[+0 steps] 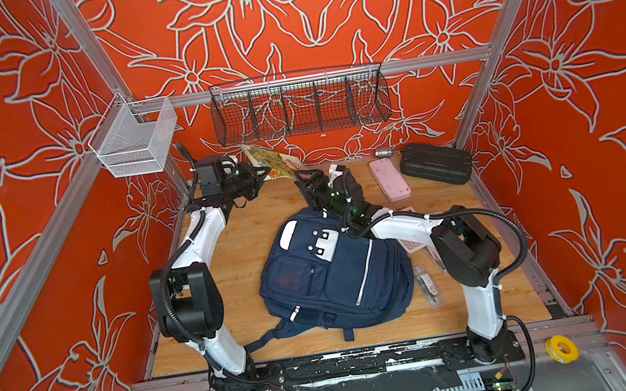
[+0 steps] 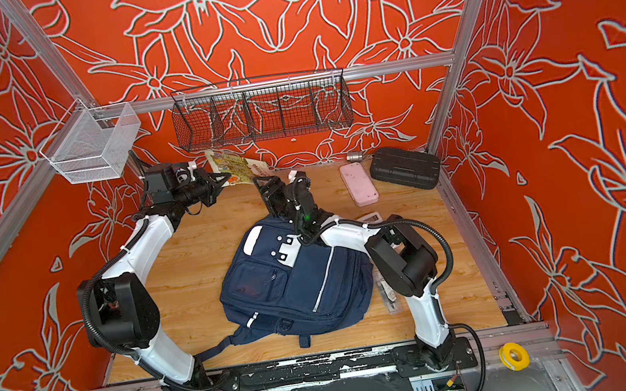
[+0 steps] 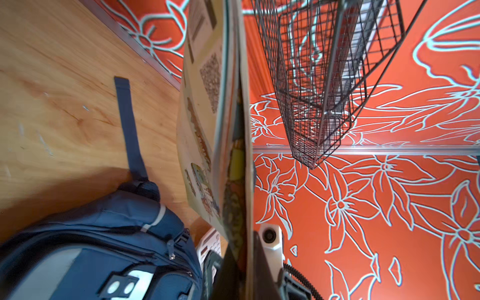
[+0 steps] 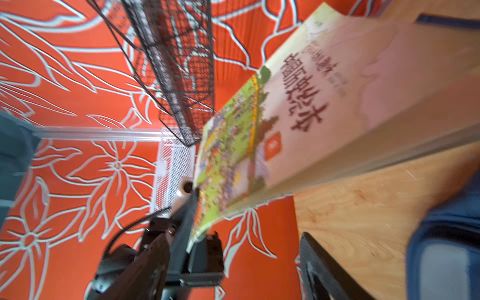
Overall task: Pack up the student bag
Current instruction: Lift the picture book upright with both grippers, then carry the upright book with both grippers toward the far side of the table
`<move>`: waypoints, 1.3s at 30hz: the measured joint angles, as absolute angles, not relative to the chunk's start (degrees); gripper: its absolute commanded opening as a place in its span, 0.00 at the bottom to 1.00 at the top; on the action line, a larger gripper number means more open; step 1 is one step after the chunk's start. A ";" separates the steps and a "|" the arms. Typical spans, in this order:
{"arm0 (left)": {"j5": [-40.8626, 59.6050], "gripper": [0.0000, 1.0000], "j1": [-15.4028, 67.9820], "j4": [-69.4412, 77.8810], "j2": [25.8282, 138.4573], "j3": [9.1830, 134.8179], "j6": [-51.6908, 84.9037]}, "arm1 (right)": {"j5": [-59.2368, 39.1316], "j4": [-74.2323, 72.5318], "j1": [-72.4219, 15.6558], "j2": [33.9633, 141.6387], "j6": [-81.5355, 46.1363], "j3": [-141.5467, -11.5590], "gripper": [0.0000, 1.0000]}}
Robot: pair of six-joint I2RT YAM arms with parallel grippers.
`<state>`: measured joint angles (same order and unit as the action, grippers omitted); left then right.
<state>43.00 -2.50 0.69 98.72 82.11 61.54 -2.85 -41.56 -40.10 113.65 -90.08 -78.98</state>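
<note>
The student bag, a navy backpack with white patches, lies flat mid-table in both top views; its top end also shows in the left wrist view. A thin book with a colourful cover hangs tilted above the table's back edge. My left gripper is shut on the book's lower edge. My right gripper stands open just right of the book, beyond the bag's top, with nothing between its fingers.
A black wire basket hangs on the back rail above the book, and a white mesh basket on the left side rail. A pink case and a black ribbed case lie back right. A clear packet lies right of the bag.
</note>
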 measured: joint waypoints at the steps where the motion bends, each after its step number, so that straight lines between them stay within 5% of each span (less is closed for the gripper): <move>1: 42.83 0.00 -1.91 1.30 98.72 81.73 62.08 | -2.37 -42.89 -40.12 113.99 -90.70 -79.02 0.89; 7: 42.04 0.00 1.04 4.27 98.19 78.41 65.12 | -1.34 -45.65 -40.10 116.88 -92.47 -80.29 0.83; 12: 42.13 0.00 1.52 4.86 97.01 77.60 65.87 | -0.36 -46.70 -39.38 117.03 -93.14 -79.72 0.53; 18: 43.79 0.00 1.83 3.14 95.81 78.02 64.51 | -0.14 -49.89 -36.84 116.92 -91.53 -76.07 0.04; 19: 43.77 0.13 1.87 2.33 95.85 78.08 64.14 | -0.23 -50.52 -36.53 116.77 -91.00 -75.94 0.00; 21: 44.49 0.67 1.85 -0.93 95.90 79.09 62.04 | -0.25 -52.12 -35.99 116.07 -90.45 -75.42 0.00; 23: 45.30 0.99 1.85 -4.80 95.81 81.08 59.20 | 0.21 -53.23 -35.44 115.33 -89.25 -74.46 0.00; 28: 45.91 0.97 1.06 -11.35 92.77 81.91 53.32 | 0.99 -53.23 -34.24 113.56 -87.02 -71.42 0.00; 39: 52.47 0.97 -1.15 2.61 98.17 75.92 56.01 | -3.07 -52.34 -34.20 110.26 -88.01 -71.31 0.00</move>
